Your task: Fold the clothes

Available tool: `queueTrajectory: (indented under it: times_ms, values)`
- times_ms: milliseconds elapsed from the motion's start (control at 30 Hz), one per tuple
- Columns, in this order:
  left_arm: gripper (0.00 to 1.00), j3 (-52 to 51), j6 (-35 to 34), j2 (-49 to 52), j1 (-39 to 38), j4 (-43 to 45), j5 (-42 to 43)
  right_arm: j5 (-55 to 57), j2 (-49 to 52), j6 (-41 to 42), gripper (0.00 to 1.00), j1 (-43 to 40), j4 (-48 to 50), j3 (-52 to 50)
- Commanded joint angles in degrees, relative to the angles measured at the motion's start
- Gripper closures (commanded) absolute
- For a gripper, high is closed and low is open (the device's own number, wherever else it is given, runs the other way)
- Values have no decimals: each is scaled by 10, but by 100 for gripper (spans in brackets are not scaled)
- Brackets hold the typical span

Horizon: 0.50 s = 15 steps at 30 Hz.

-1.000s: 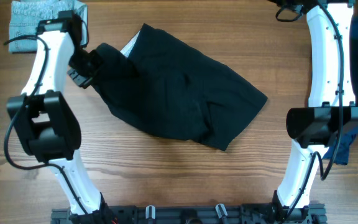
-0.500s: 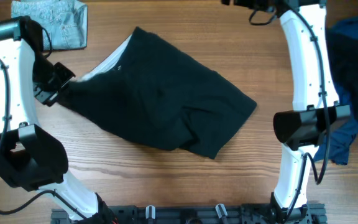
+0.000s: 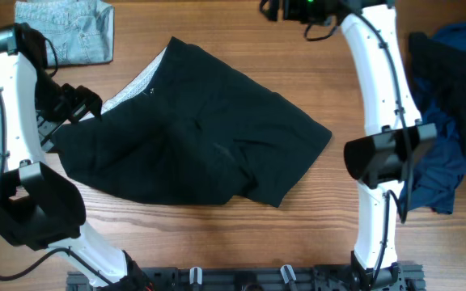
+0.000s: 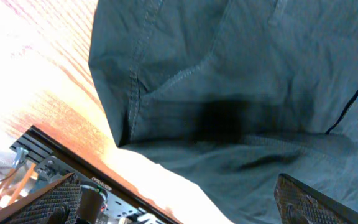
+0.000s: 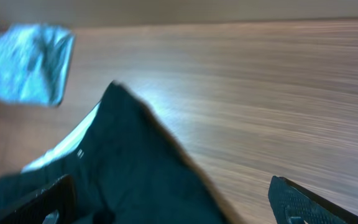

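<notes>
Now that the left gripper has let go, its fingers stand spread wide with nothing between them, well above the left edge of the black shorts. Half a second ago it was pinched shut on that edge, pulling it toward the left side of the table. In the far left corner a small light-blue denim garment lies apart from the work. The pull has done its job — the shorts, bunched and narrower a second ago, are now drawn out wider across the middle of the table. They run on a slant from beside the left arm to a blunt corner right of centre, with a strip of pale lining showing along the upper left edge. The left wrist view shows dark cloth with stitched seams lying on the wood well below the opened fingers, and some ridges and creases remain toward the lower middle. Further right, the right gripper has swung inward along the far edge of the table, from the right corner to a spot beyond the shorts' upper side. Its jaws too are spread wide and empty, clear of the cloth. At far right a heap of blue and navy garments sits off to the side. Judged from this, the spreading step looks finished and the shorts are laid out but not yet folded — a fresh grip on an edge would be needed to start the first fold.
</notes>
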Motion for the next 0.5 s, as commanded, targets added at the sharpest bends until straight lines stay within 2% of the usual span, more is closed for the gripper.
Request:
queueTrajectory:
  times_ms: [0,300,467]
  values:
    - [0,4,0,-3,8,11,-9,-54,35,-61,0,39,2,0]
    - [0,4,0,-1,9,65,-1,-53,78,-108,0,89,18,0]
    - [0,3,-2,3,12,107,-34,-49,78,-26,0,81,74,0]
